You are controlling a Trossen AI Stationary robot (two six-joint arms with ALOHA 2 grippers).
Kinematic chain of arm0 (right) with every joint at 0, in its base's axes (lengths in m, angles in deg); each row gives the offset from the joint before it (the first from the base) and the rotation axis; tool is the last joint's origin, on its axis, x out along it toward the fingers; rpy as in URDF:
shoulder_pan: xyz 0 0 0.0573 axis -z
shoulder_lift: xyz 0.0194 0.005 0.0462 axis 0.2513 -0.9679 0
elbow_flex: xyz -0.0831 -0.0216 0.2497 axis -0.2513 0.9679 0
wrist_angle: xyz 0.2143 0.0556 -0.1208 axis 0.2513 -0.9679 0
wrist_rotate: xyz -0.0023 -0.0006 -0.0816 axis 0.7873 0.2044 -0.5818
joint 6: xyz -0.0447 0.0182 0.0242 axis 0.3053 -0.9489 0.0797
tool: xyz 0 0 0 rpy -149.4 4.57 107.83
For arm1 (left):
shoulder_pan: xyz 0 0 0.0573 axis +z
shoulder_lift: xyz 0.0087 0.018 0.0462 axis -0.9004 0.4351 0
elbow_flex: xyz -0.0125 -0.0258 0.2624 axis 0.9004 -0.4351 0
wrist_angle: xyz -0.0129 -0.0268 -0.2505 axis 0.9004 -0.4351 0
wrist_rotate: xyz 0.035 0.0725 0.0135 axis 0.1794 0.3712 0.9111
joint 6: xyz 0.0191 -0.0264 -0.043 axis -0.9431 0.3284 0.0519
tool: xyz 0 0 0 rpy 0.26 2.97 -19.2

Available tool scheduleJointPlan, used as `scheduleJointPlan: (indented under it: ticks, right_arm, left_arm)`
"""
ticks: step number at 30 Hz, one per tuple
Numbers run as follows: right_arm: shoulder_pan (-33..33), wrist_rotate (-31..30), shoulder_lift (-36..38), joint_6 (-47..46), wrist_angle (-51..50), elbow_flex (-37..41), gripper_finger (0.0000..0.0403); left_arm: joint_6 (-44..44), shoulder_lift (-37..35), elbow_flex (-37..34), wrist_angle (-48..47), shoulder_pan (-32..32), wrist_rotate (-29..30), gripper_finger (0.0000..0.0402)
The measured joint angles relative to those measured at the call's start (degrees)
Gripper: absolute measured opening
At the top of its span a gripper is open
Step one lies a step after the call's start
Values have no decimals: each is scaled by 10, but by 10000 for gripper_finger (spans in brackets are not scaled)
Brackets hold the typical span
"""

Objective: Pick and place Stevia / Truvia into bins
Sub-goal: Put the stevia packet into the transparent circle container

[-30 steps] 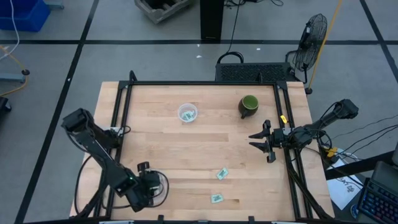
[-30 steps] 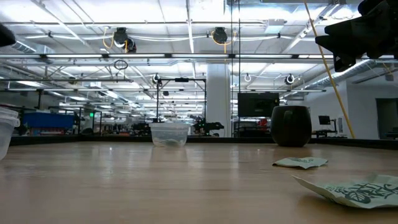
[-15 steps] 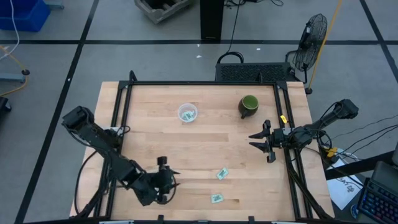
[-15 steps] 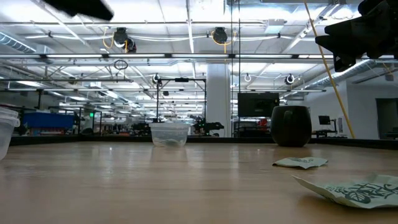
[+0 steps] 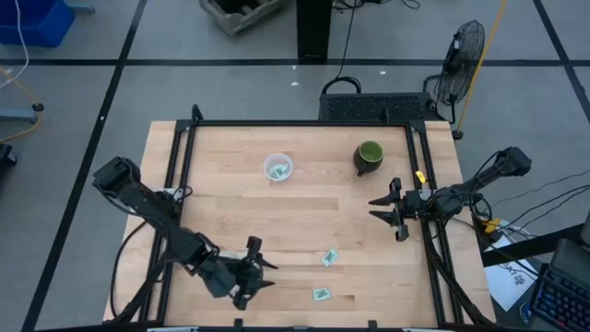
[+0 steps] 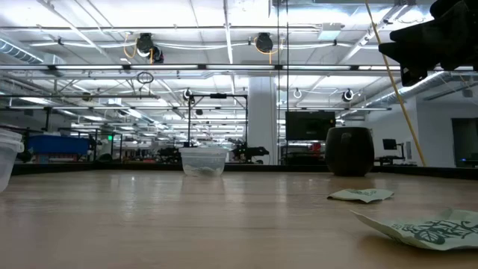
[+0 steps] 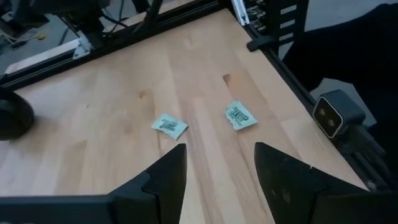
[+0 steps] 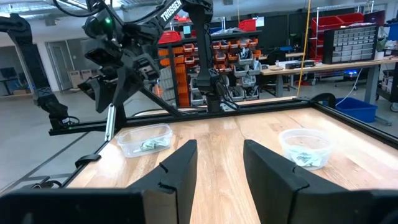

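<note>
Two green-and-white sachets lie flat on the wood near the table's near edge, one a little farther than the other; both show in the left wrist view. My left gripper is open and empty, above the table to their left. The round clear cup holds sachets at the far middle. The oval clear tub also holds sachets; my left arm hides it in the high view. My right gripper waits open at the right.
A dark green mug stands at the far right of the table. A black frame rail runs around the table top. Bare wood lies between the cup and the loose sachets.
My left gripper has swung from the near left part of the table toward the table's middle, closer to the two loose sachets, and stays open. The sachets and the right arm have kept still.
</note>
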Motion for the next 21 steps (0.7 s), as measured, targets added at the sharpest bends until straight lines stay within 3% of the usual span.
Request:
scheduleJointPlan:
  ticks: [4, 8, 11, 18, 21]
  right_arm:
    - [0, 0, 0, 0, 0, 0, 123]
    - [0, 0, 0, 14, 18, 0, 123]
    - [0, 0, 0, -8, 55, 0, 123]
    - [0, -1, -4, -104, 96, 0, 123]
    - [7, -34, -10, -96, 120, 0, 123]
  left_arm:
    - [-17, 0, -4, 21, 12, -38, 195]
    - [-57, -1, -64, 158, 25, -111, 195]
    - [-53, -26, -123, 224, 34, -134, 195]
    - [-63, -146, -266, 388, 39, -139, 195]
    - [-62, -205, -337, 444, 43, -135, 195]
